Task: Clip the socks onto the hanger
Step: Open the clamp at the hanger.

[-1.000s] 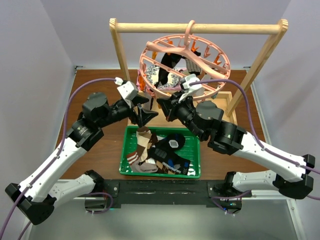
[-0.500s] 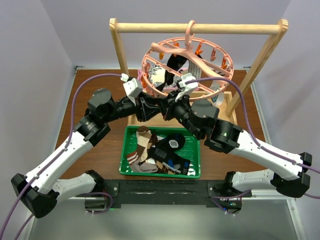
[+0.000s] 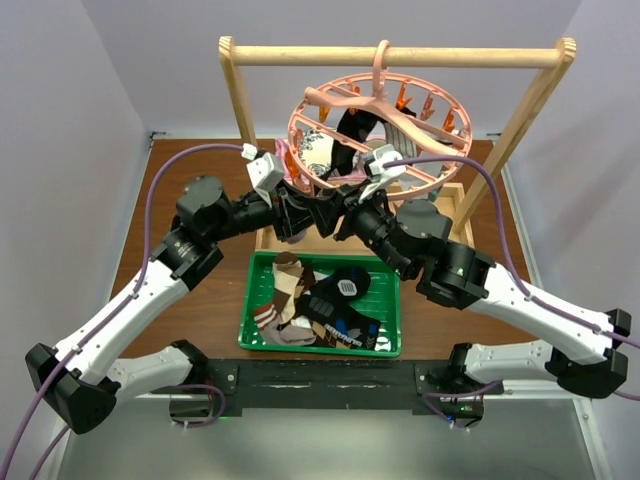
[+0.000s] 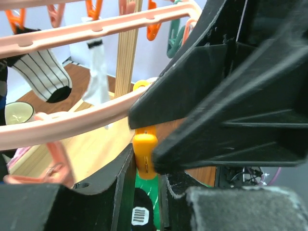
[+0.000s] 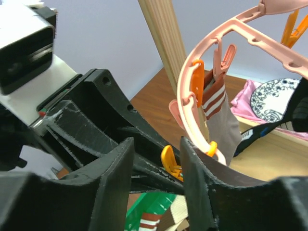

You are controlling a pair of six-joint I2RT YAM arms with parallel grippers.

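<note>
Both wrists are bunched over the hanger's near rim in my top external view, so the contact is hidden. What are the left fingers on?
Observer: In the left wrist view the left fingers are closed on an orange clip hanging under the hanger's pink rim.
Operator: And the right fingers?
Observer: In the right wrist view the right fingers stand parted. That clip sits in the gap, not pinched by them.
Operator: Is a sock in it yet?
Observer: None shows in it. A brown sock with white stripes hangs from another clip further along the rim.
</note>
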